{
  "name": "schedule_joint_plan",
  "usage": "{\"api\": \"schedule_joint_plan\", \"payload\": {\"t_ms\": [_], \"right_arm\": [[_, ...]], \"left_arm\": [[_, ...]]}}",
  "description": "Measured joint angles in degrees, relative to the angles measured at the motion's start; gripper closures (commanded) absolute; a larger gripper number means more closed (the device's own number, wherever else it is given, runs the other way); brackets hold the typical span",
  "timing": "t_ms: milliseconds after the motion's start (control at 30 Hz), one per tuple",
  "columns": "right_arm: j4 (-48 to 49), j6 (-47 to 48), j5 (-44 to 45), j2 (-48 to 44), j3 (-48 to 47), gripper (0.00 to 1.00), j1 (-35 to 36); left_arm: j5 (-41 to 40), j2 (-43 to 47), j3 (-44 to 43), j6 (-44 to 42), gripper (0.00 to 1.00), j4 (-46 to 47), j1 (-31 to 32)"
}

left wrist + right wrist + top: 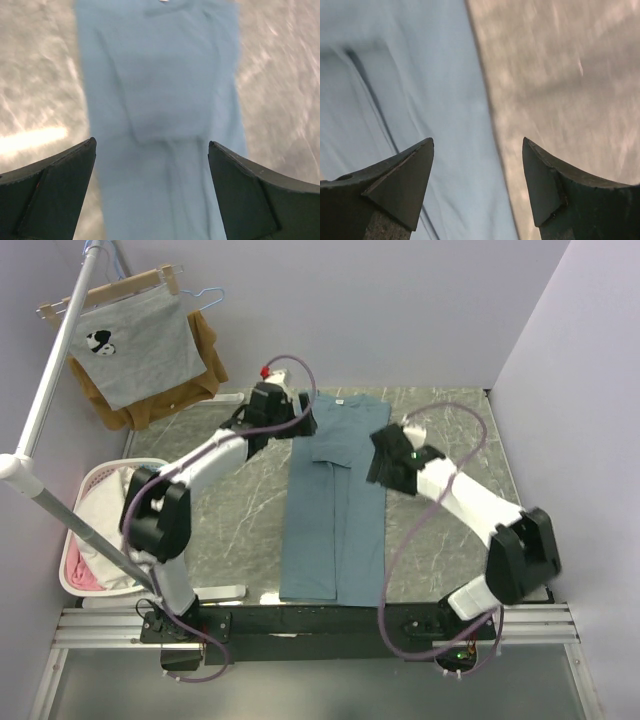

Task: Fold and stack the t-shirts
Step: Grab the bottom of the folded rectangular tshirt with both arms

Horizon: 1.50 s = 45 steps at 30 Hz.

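A dusty teal-blue t-shirt (335,510) lies flat on the marble table as a long narrow strip, both sides folded in, collar and small neck label at the far end. My left gripper (290,418) hovers at the shirt's far left corner, open, with the folded shirt (165,100) below and nothing between its fingers (60,185). My right gripper (388,455) is over the shirt's right edge (420,100), also open and empty, its fingers (395,185) straddling the line where cloth meets table.
A white laundry basket (75,530) with pale clothes stands at the left of the table. Behind it a rack pole (45,390) carries a grey printed shirt (135,345) and a brown garment (205,365) on hangers. Walls close in on the back and right.
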<state>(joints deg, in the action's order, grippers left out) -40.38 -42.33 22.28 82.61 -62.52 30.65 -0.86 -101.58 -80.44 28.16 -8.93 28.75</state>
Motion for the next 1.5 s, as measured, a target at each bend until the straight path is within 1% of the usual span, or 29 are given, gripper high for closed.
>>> {"api": "schedule_joint_plan", "payload": {"t_ms": [100, 167, 267, 333, 400, 533, 633, 833, 900, 1200, 1367, 1433, 1467, 1500], "right_arm": [[3.8, 4.3, -3.1, 7.9, -7.0, 0.26, -5.0], [5.6, 6.3, -5.4, 13.8, -12.2, 0.28, -7.6], [8.1, 8.4, -9.4, 23.1, -20.2, 0.28, -11.3], [9.1, 9.3, -11.9, 27.7, -23.7, 0.29, -12.9], [9.4, 10.0, -14.2, 32.7, -28.3, 0.29, -14.8], [10.1, 10.7, -18.2, 40.6, -37.0, 0.30, -17.1], [11.3, 10.9, -21.0, 44.1, -41.0, 0.30, -18.3], [13.6, 10.9, -25.2, 45.0, -41.9, 0.29, -19.8], [13.9, 10.9, -25.9, 45.0, -41.9, 0.29, -20.1], [15.1, 11.1, -26.9, 44.7, -40.0, 0.29, -20.2], [15.1, 11.8, -26.9, 43.3, -37.2, 0.29, -20.2], [15.1, 12.0, -26.8, 42.5, -36.6, 0.29, -20.3], [15.1, 12.0, -26.9, 42.1, -36.4, 0.29, -20.3], [15.1, 12.0, -26.9, 41.8, -36.3, 0.29, -20.3]], "left_arm": [[3.2, -7.4, -5.2, -0.1, 0.01, 1.0, -4.0], [5.9, -14.6, -11.0, -0.3, 0.01, 1.1, -5.8], [9.8, -24.3, -19.8, -0.8, 0.01, 0.4, -6.2], [12.0, -29.9, -24.9, -1.5, 0.01, 0.5, -5.7], [13.8, -33.6, -27.8, -1.8, 0.01, 0.5, -5.5], [18.3, -37.9, -31.6, -1.9, 0.01, 1.0, -5.9], [22.2, -40.4, -35.0, -1.7, 0.00, 1.9, -7.2], [26.5, -44.2, -41.7, -2.0, 0.01, 2.6, -9.2], [26.6, -44.9, -43.1, -2.3, 0.04, 2.4, -9.3], [26.6, -45.4, -43.2, -3.1, 0.16, 2.2, -8.9], [25.7, -46.6, -43.2, -3.4, 0.16, 2.4, -8.9], [23.9, -46.6, -43.1, -3.7, 0.16, 2.6, -8.9], [22.9, -46.6, -42.8, -3.8, 0.18, 2.8, -8.9], [22.4, -46.5, -42.4, -4.0, 0.25, 3.3, -8.8]]}}
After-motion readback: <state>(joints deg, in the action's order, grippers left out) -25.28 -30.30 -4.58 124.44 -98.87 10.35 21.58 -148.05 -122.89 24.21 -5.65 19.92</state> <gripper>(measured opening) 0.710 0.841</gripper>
